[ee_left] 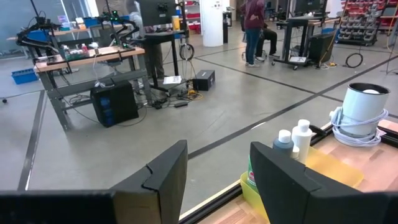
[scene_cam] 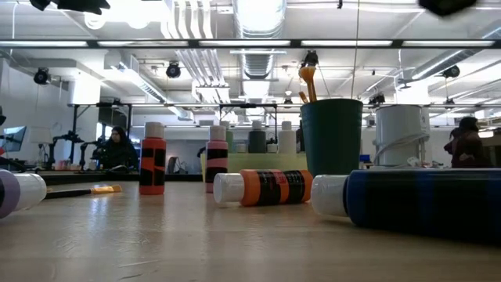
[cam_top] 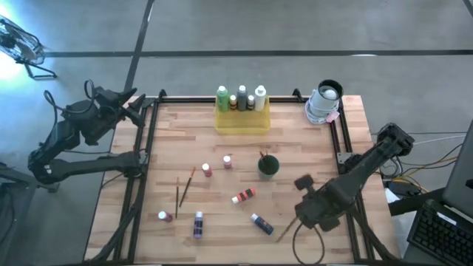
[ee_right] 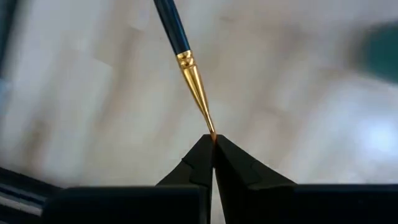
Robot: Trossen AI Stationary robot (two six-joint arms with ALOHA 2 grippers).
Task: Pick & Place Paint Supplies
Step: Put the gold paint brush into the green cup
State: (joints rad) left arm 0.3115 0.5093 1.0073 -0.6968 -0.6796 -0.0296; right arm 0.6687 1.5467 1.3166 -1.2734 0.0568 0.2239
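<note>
My right gripper (cam_top: pixel 301 213) hangs over the table's near right part, shut on a thin paintbrush (ee_right: pixel 186 68) with a dark blue handle and gold ferrule; the brush (cam_top: pixel 285 231) pokes out toward the near edge. My left gripper (ee_left: pixel 217 177) is open at the far left corner (cam_top: pixel 137 103) and touches nothing. Small paint bottles lie or stand mid-table: an orange one (cam_top: pixel 244 196) and a blue one (cam_top: pixel 261 222) on their sides, a purple one (cam_top: pixel 198 224). Two brushes (cam_top: pixel 185 186) lie flat. More bottles (cam_top: pixel 242 97) stand in the yellow tray (cam_top: pixel 242 122). My right gripper pinches the paintbrush by its pointed bristle tip (ee_right: pixel 212 132), only at the free ends of the two fingers. The brush sticks out sideways from the fingertips, at a steep angle to them. It seems to be off the table, which shows blurred behind it.
A dark green cup (cam_top: pixel 268 165) with brushes in it stands mid-table right. A white cylinder wound with cord (cam_top: pixel 325 103) sits at the far right corner. Black rails (cam_top: pixel 148 148) run along the table's left and right sides. People and benches fill the room beyond.
</note>
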